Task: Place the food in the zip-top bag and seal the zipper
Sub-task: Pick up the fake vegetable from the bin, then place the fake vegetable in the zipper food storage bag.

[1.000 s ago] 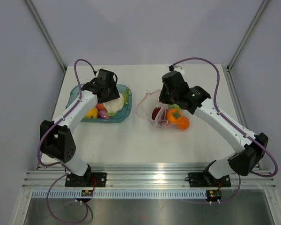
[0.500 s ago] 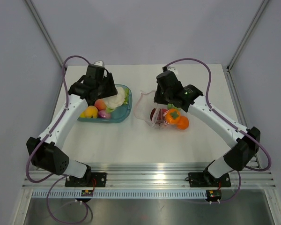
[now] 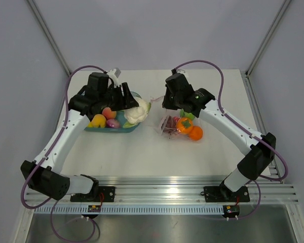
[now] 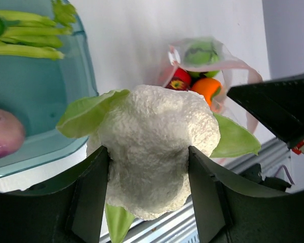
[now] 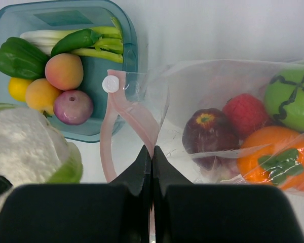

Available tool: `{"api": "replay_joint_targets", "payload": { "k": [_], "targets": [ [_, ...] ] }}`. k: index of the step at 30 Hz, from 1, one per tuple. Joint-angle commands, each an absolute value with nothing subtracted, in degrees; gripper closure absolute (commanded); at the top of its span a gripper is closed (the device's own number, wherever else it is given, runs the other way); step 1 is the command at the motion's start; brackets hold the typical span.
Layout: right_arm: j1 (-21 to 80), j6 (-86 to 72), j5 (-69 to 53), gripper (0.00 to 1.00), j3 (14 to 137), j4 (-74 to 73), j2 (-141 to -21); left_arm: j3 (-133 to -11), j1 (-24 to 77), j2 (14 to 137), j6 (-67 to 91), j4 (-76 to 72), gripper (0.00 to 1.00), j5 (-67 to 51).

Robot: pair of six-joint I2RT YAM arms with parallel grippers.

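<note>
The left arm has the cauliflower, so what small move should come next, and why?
Probably carry the cauliflower rightward toward the zip-top bag. The left tool is shut on it at the tray edge, while the right tool pinches the zipper.

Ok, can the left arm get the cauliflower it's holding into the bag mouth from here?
Probably yes, but tightly. Nothing lies between the cauliflower and the zip-top bag. The right gripper pinches the zipper, holding the bag open toward the tray, though the opening looks narrow.
</note>
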State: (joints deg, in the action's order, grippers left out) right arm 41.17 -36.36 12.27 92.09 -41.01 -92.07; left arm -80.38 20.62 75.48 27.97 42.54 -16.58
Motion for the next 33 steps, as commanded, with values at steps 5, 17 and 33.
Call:
{"api": "replay_joint_targets", "payload": {
  "k": [5, 17, 33],
  "targets": [
    [41.7, -37.2, 10.6, 1.0, 94.9, -38.6, -92.2, -78.0, 23.9, 76.3, 32.0, 33.6, 0.58, -30.0],
    [41.7, -37.4, 10.2, 1.0, 94.1, -38.9, -88.8, -79.7, 25.7, 83.0, 33.7, 31.6, 0.6, -29.7],
    [44.2, -37.8, 9.1, 1.0, 94.7, -39.4, -88.0, -83.6, 28.8, 88.2, 41.3, 28.6, 0.64, -17.9]
  ]
}}
